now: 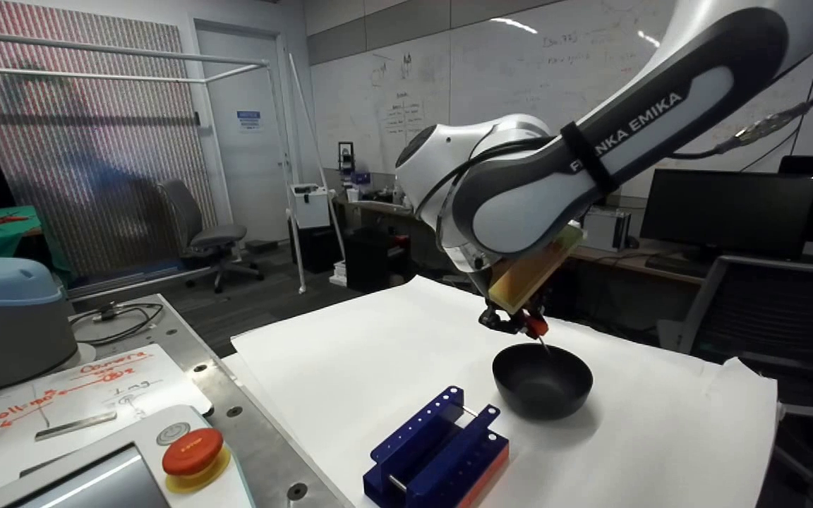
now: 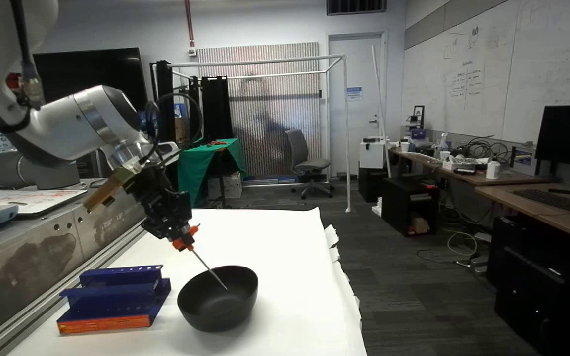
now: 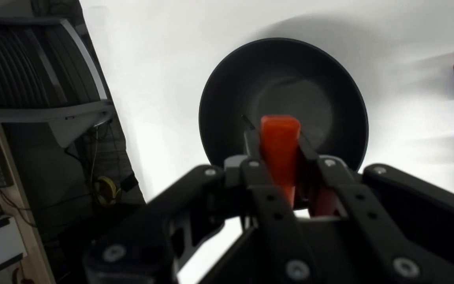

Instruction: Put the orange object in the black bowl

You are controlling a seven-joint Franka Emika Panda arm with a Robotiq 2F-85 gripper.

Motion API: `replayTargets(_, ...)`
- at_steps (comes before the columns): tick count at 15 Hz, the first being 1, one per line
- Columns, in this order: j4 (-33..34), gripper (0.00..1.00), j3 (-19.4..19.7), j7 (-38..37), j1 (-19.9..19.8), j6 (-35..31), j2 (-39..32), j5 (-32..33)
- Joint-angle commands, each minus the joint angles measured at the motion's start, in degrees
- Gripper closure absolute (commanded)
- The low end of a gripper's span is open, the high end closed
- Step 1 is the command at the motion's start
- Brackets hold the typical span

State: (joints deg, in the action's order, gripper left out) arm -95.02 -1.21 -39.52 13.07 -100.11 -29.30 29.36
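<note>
Orange object [image 3: 280,136] in my grip above the bowl [image 2: 215,306]; tip contact unresolved

Wrist view: my gripper [image 3: 280,156] is clamped on the orange object, with fingers [image 3: 256,175] along both sides. One end is plain to see; the rest recedes between the fingers, blurred and partly covered. My fingers also mask part of the bowl's rim.

In an exterior view a thin metal shaft [image 2: 210,270] slants from the object across the bowl's mouth. Its lower end shows against the dark interior; whether it touches the bowl, or how deep it reaches, I cannot tell. In an exterior view where an amber block [image 1: 533,273] covers part of my arm [image 1: 533,219], only a short stretch of shaft can be made out.

Bowl upright on the white sheet [image 1: 336,353], near the rack [image 1: 452,458] but apart from it. Rack cropped at the right edge of the wrist view; in an exterior view it runs off the bottom. My arm leaves the frame in both exterior views; a strap [image 1: 590,159] hides some of its lettering. A chair [image 3: 30,71] is cut off at the wrist view's left edge. Writing on the whiteboard [image 2: 493,59] mostly too faint to read.
</note>
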Motion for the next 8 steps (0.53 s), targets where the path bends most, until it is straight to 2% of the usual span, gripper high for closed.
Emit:
replayTargets(1,5.8,0.85,1.5,-0.6,1.1,1.4,-5.4,-1.0)
replayTargets(2,6.6,0.82,1.7,-0.6,1.2,1.3,-6.3,-1.2)
replayTargets(3,7.2,0.54,1.7,-0.6,1.2,1.3,-6.9,-2.0)
replayTargets(4,7.6,0.53,1.7,-0.5,1.1,1.1,-7.1,-2.5)
replayTargets(8,8.4,0.23,1.1,0.6,0.6,0.4,-6.7,-6.0)
